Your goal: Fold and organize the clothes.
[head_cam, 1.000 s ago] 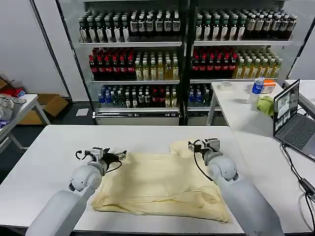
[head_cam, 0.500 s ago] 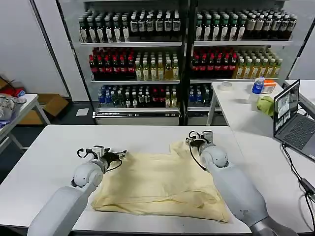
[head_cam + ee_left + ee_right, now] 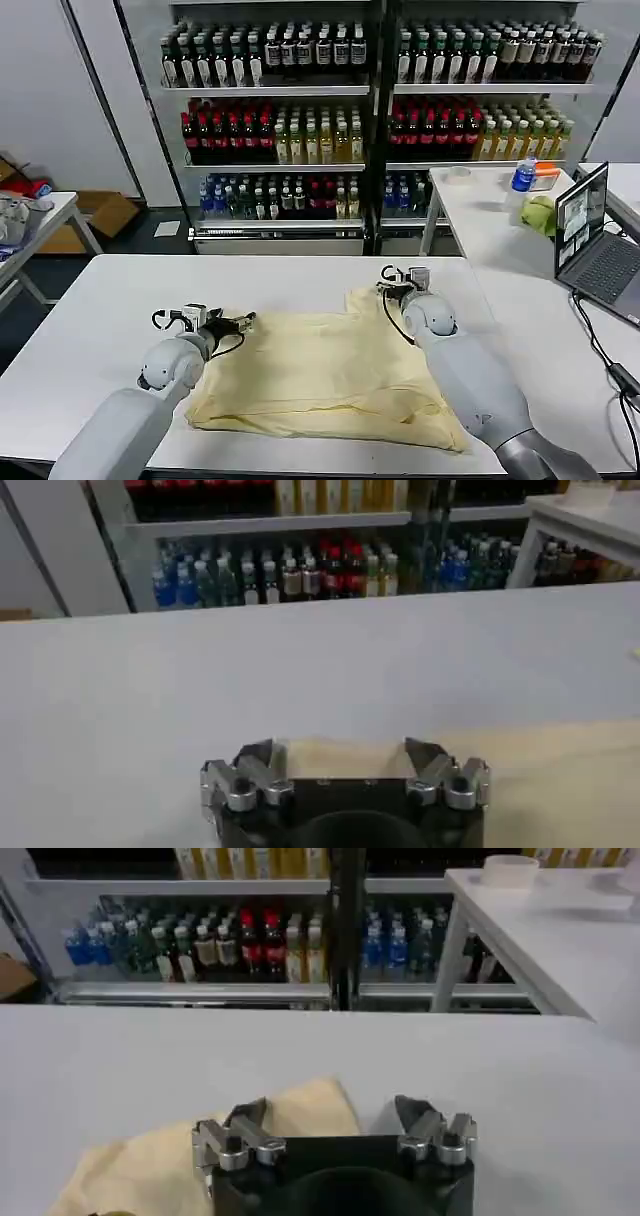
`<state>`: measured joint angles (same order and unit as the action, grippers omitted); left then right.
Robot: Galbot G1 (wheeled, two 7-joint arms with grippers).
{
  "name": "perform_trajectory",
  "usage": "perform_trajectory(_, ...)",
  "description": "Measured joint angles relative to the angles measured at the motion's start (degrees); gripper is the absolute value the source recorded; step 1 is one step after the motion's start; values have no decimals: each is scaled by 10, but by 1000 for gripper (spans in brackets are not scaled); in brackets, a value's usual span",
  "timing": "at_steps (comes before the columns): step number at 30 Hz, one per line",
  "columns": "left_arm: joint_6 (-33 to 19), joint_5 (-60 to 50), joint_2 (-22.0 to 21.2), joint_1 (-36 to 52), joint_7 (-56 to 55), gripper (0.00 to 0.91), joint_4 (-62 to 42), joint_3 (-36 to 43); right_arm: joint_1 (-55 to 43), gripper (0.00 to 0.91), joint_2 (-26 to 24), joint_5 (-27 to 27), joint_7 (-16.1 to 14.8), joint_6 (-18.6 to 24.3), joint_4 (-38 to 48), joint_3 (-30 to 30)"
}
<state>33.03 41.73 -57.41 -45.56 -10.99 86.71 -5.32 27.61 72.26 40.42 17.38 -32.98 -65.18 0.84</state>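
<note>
Now | my L gripper [image 3: 243,321] open, empty, T-shirt [image 3: 325,375] 10 o'clock corner | my R gripper [image 3: 385,285] open, empty, 1 o'clock sleeve | prob. staged to grab far edge for fold.

Shop-like test room
Across the frame's top you see drink-bottle shelves [image 3: 370,110]; white tables [image 3: 100,320] below, an open laptop [image 3: 595,240] at right.
</note>
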Motion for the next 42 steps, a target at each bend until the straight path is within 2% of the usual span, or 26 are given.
perform_trajectory(9, -1, 3, 5, -14, 6, 10, 9, -6, 5, 0, -1, 13, 0, 0, 0, -1)
perform_trajectory(21, -1, 17, 7, -20, 16, 10, 19, -14, 25, 0, -8, -3, -4, 17, -34, -7)
perform_trajectory(30, 1, 32, 20, -28, 19, 10, 43, -29, 48, 0, -34, -13, -3, 37, -109, -16)
perform_trajectory(42, 0, 51, 44, -56, 24, 10, 102, -60, 112, 0, -79, -14, 0, 33, -244, -52)
